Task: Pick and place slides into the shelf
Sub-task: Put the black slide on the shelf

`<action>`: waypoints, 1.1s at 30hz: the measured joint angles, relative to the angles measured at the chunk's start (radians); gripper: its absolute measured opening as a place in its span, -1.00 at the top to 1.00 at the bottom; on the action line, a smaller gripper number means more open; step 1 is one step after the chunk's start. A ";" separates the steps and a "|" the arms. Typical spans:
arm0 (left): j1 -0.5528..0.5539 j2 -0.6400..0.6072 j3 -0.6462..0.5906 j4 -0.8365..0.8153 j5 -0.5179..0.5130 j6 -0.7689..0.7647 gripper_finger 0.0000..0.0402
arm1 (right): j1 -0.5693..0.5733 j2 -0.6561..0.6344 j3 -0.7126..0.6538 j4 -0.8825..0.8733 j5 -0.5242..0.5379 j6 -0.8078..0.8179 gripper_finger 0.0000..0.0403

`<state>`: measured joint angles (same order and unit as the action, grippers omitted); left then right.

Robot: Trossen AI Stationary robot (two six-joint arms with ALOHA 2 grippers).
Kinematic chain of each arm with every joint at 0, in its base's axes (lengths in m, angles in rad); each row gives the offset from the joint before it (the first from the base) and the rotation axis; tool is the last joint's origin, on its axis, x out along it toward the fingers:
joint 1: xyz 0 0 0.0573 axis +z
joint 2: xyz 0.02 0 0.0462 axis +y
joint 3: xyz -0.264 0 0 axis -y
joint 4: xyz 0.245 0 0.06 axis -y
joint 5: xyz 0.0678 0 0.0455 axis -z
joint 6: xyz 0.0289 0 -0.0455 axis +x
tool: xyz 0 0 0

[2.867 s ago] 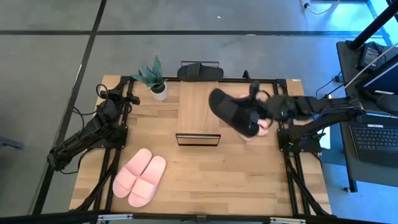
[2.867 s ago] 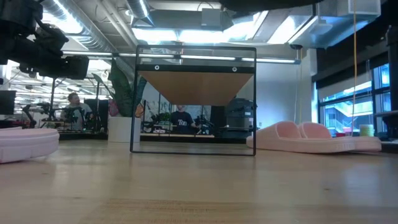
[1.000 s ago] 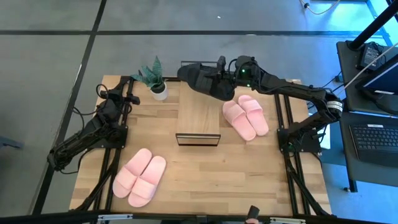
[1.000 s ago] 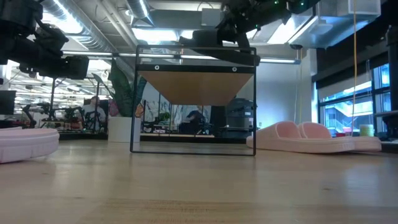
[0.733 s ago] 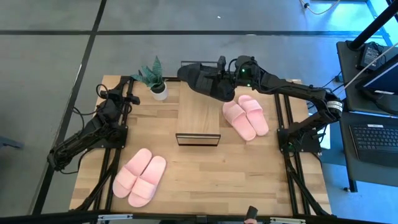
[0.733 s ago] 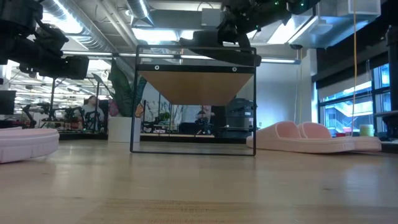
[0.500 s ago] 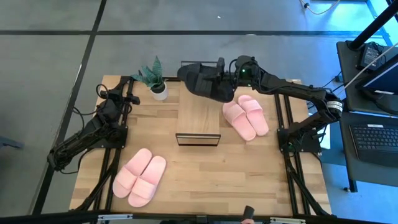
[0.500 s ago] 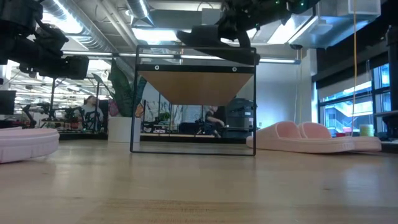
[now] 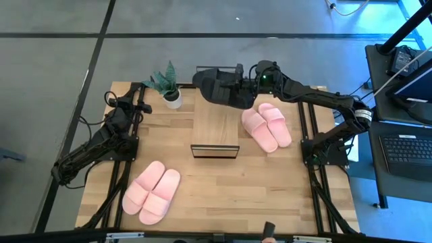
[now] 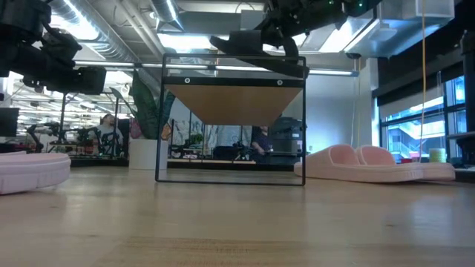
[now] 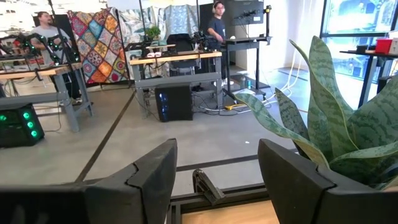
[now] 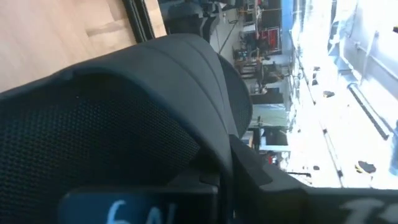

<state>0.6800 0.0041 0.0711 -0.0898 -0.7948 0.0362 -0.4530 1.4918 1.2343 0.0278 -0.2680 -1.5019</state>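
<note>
Overhead, right gripper clamped on one black slide above shelf rear edge; left gripper apart.

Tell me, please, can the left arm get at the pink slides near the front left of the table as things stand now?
Probably yes. The left gripper waits open by the plant, and the pink slides lie uncovered on its side, nothing between them.

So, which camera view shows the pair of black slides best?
The high view: one black soft slide shows, held by the right end effector above the shelf's back edge, covering the other on the shelf. The low view shows only a dark side profile; the right wrist view, a close strap; the left wrist view, nothing.
</note>
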 joint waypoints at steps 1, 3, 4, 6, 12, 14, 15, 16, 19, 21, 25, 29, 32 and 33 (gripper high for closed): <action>0.000 0.000 0.000 0.000 0.000 0.000 -0.08 | 0.000 0.000 0.000 0.008 0.000 -0.005 0.93; 0.000 0.000 0.000 0.000 0.000 0.000 -0.08 | 0.000 -0.001 0.000 0.014 -0.016 -0.023 0.93; 0.000 0.000 0.000 0.000 0.000 0.000 -0.08 | 0.000 0.000 0.000 0.015 -0.031 -0.023 0.93; 0.000 0.000 0.000 0.000 0.000 0.000 -0.08 | -0.001 0.000 0.000 0.014 -0.059 -0.026 0.93; 0.000 0.000 0.000 0.000 0.000 0.000 -0.08 | -0.001 0.000 0.000 0.016 -0.070 -0.104 0.93; 0.000 0.000 0.000 0.000 0.000 0.000 -0.08 | -0.002 0.002 0.000 0.020 -0.070 -0.130 0.93; 0.000 0.000 0.000 0.000 0.000 0.000 -0.08 | -0.003 0.008 0.000 0.029 -0.070 -0.142 0.93; 0.000 0.000 0.000 0.000 0.000 0.000 -0.08 | -0.008 0.015 0.000 0.040 -0.069 -0.153 0.93; 0.000 0.000 0.000 0.000 0.000 0.000 -0.08 | -0.025 0.056 0.000 0.099 -0.071 -0.176 0.93; 0.000 0.000 0.000 0.000 0.000 0.000 -0.08 | -0.042 0.087 0.000 0.131 -0.071 -0.178 0.93; 0.000 0.000 0.000 0.000 0.000 0.000 -0.08 | -0.077 0.148 0.029 0.130 -0.113 -0.177 0.93; 0.000 0.000 0.000 0.000 0.000 0.000 -0.08 | -0.106 0.206 0.120 0.063 -0.154 -0.161 0.93; 0.000 0.000 0.000 0.000 0.000 -0.001 -0.08 | -0.115 0.251 0.198 -0.032 -0.180 -0.158 0.93; 0.000 0.000 0.000 0.000 0.000 0.000 -0.08 | -0.115 0.265 0.223 -0.070 -0.186 -0.158 0.93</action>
<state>0.6804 0.0044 0.0708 -0.0898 -0.7952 0.0358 -0.5682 1.7569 1.4576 -0.0421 -0.4544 -1.6596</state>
